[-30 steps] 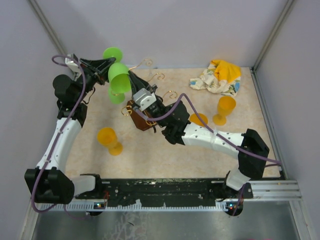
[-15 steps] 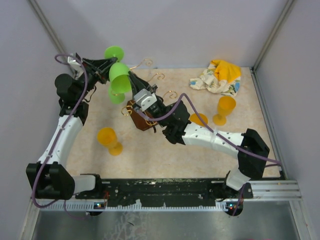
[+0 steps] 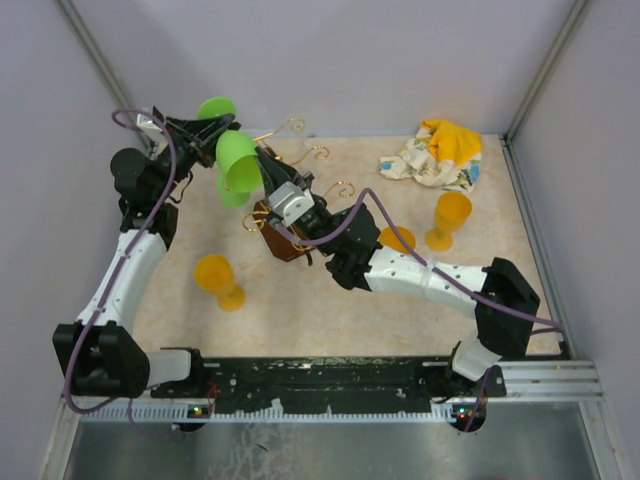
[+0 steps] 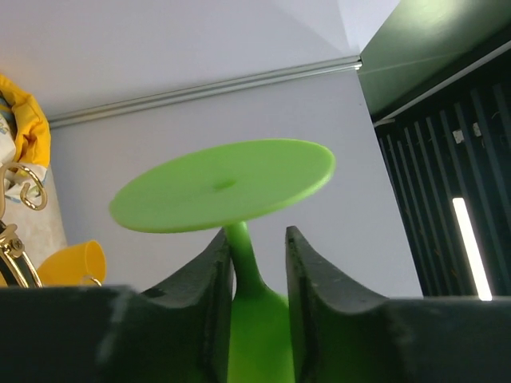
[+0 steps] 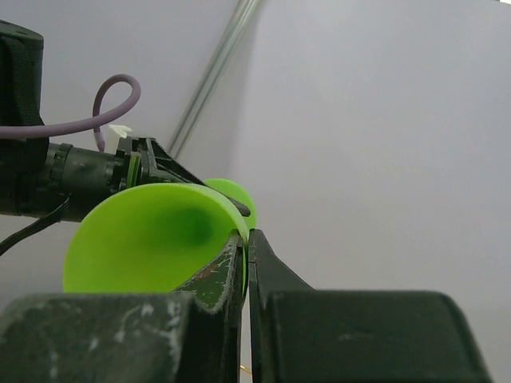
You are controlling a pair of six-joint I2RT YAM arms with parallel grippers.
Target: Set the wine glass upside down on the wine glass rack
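The left claw [image 4: 254, 243] is closing on the glass [image 3: 238, 160] by its stem; the right claw [image 5: 246, 243] pinches its rim shut, probably steadying it for hooking onto the rack [image 3: 278, 242].

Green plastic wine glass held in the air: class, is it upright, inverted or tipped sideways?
Tipped sideways: the green plastic wine glass lies roughly level, left pincer closing on its stem.
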